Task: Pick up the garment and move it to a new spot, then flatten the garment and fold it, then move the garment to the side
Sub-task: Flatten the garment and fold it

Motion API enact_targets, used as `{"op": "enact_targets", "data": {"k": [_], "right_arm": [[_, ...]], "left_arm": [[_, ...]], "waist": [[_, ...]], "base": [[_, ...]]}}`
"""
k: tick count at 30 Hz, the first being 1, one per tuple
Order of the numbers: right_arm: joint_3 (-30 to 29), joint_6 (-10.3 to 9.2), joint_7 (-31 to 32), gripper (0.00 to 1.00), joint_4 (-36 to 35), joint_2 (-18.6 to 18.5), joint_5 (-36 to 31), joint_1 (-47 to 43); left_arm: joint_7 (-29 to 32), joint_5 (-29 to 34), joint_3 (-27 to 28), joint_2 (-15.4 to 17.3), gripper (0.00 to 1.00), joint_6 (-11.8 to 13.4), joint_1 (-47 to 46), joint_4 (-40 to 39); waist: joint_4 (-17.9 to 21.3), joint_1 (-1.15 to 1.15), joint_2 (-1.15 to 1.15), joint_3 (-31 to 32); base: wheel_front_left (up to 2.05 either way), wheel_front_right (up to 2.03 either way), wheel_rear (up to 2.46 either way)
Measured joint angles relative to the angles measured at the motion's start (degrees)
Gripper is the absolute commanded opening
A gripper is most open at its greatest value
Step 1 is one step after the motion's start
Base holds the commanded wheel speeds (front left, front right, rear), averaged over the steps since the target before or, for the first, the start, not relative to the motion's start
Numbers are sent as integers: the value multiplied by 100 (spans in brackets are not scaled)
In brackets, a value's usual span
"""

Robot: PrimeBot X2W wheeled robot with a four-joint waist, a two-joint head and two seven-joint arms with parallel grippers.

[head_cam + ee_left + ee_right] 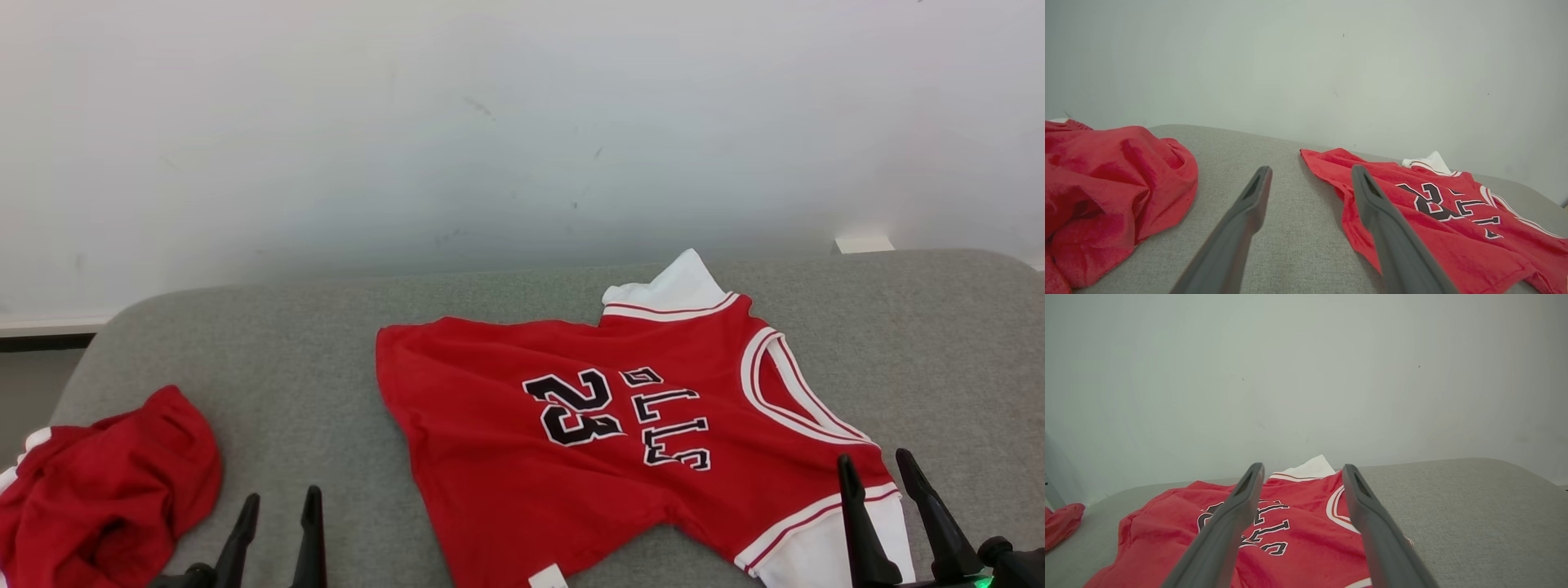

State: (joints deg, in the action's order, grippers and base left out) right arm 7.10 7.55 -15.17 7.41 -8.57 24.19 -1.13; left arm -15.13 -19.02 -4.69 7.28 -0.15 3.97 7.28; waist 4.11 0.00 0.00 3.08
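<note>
A red jersey (620, 433) with white trim and the number 23 is seen spread out, printed side up, on a grey padded surface (326, 359). It is laid right of centre, with its neck opening turned to the robot's right and its hem to the left. One white sleeve (678, 290) is folded out at the far edge, nearest the pale wall (490, 122); another (804, 551) is laid at the near right corner. The right gripper (873, 457) is held with its two dark fingers spread wide and nothing between them, its tips over that near sleeve; whether the cloth is touched cannot be told. The left gripper (282, 495) is likewise held wide open and empty, over bare grey padding near the jersey's hem. A second red garment (98, 482) is seen crumpled at the surface's near left corner, well apart from the jersey.
</note>
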Motion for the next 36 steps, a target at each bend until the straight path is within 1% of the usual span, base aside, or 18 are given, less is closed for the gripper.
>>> {"op": "enact_targets", "data": {"k": [4, 9, 18, 24, 28, 30, 33, 36], "right_arm": [[21, 0, 0, 100, -9, -19, -20, 14], [59, 0, 0, 100, -5, -45, -24, 62], [142, 0, 0, 100, 32, -56, -24, 99], [59, 0, 0, 100, 70, -125, -51, 104], [-75, 0, 0, 100, 98, -233, -89, 102], [-189, 0, 20, 100, 219, -281, -87, 86], [-368, 0, 335, 100, 535, -410, -44, 12], [-475, 0, 723, 100, 782, -452, -8, -24]], "left_arm": [[0, 142, 116, -125, 100, -162, -3, -3], [0, 312, 285, -233, 100, -287, -3, 3], [0, 423, 456, -355, 100, -465, -24, 131], [0, 492, 486, -399, 100, -538, -51, 157], [0, 493, 435, -409, 100, -588, -61, 247], [0, 493, 344, -417, 100, -602, -66, 378], [105, 512, 113, -410, 100, -644, -69, 650], [471, 508, -120, -393, 100, -668, -94, 818]], "waist": [[12, 0, 0, 2], [65, 0, 0, 15], [108, 0, 0, 36], [138, 0, 0, 29], [156, 0, 0, 17], [175, 0, 0, 7], [214, 0, 0, -17], [238, 0, 0, -56]], "base": [[0, 0, 0], [0, 0, 0], [0, 0, 0], [0, 0, 0], [0, 0, 0], [0, 0, 0], [0, 0, 0], [0, 0, 0]]}}
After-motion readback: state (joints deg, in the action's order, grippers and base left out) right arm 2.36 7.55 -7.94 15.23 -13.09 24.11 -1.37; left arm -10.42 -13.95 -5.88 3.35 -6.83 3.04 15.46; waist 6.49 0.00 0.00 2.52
